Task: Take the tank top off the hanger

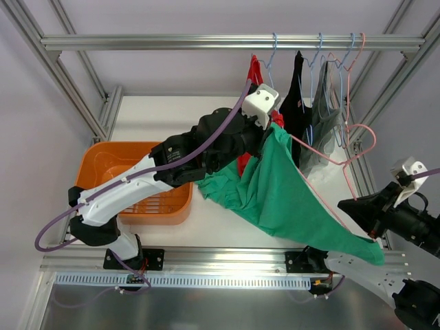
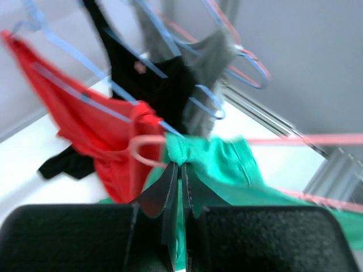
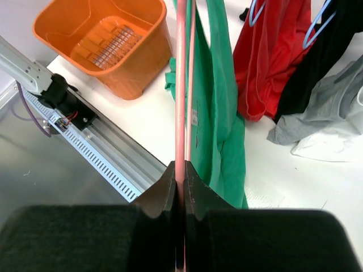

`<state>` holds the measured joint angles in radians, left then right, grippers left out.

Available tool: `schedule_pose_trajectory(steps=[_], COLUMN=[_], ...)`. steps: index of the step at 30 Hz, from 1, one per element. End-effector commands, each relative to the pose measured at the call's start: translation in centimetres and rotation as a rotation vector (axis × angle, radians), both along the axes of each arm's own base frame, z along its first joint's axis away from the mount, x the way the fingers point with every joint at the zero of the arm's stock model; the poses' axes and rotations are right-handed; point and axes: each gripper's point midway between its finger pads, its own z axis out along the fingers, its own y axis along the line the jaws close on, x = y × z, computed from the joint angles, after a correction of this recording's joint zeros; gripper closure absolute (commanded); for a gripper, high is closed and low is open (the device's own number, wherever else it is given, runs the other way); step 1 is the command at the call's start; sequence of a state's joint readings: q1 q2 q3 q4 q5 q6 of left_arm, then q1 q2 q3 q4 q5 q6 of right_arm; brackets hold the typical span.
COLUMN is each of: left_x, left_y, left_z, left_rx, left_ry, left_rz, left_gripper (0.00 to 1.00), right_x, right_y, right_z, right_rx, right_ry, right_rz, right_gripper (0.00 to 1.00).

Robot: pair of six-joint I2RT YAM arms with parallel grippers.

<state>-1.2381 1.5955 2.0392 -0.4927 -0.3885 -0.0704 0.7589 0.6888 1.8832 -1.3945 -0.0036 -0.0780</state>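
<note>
Top external view, going left to right: an orange basket [image 1: 88, 168] sits on the tabletop by its left edge, and the left arm stretches over it toward the middle. The left tool [image 2: 180, 169] is pinched fully closed on a bunched-up bit of the green tank top [image 1: 289, 199]. From the left wrist cam it looks like the top edge or a strap, right beside the curved end of the pink hanger [image 3: 180, 85]. Honestly that shot is pretty blurry, so I can't say which part of the shirt it is.

Up at the back there's a metal rail [image 1: 172, 42] with blue hangers [image 1: 268, 51] carrying a red garment [image 1: 256, 69], then a black one [image 1: 297, 89], then a grey one [image 1: 323, 117]. They hang just behind the left tool.

The tank top itself is on the pink hanger and spread out like a sail. It runs from around the middle of the tabletop down to the near right corner, where its lower end hangs over the front rail.

Over on the right, the right tool [image 3: 180, 170] is clamped tight on the pink hanger's wire. The wrist cam shows the two pink bars running straight out from between the fingers, with the green fabric draped right alongside them.
</note>
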Motion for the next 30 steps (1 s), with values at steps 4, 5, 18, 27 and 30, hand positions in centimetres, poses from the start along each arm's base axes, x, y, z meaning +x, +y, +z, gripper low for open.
schedule_pose_trajectory(steps=[4, 5, 18, 27, 30], left_x=[3.7, 4.2, -7.1, -18.7, -17.3], left_y=[8.8, 9.6, 5.8, 4.3, 4.6], left_z=[2.5, 2.1, -9.1, -22.8, -25.5], left_rx=[-0.177, -0.176, -0.2, -0.079, -0.074], left_ry=[0.005, 0.006, 0.285, 0.501, 0.539], left_rz=[0.483, 0.52, -0.203, -0.652, -0.53], left_gripper=[1.0, 1.0, 1.0, 1.0, 1.0], right_x=[-2.3, -2.8, -3.3, 4.4, 6.4], right_y=[-1.0, -0.6, 2.9, 11.6, 11.2], right_z=[-4.0, -4.6, 0.9, 11.7, 13.8], right_rx=[0.006, 0.011, 0.308, 0.676, 0.743], right_ry=[0.026, 0.033, -0.226, -0.568, -0.736], right_rz=[0.044, 0.084, 0.24, 0.312, 0.223], right_gripper=[1.0, 1.0, 1.0, 1.0, 1.0])
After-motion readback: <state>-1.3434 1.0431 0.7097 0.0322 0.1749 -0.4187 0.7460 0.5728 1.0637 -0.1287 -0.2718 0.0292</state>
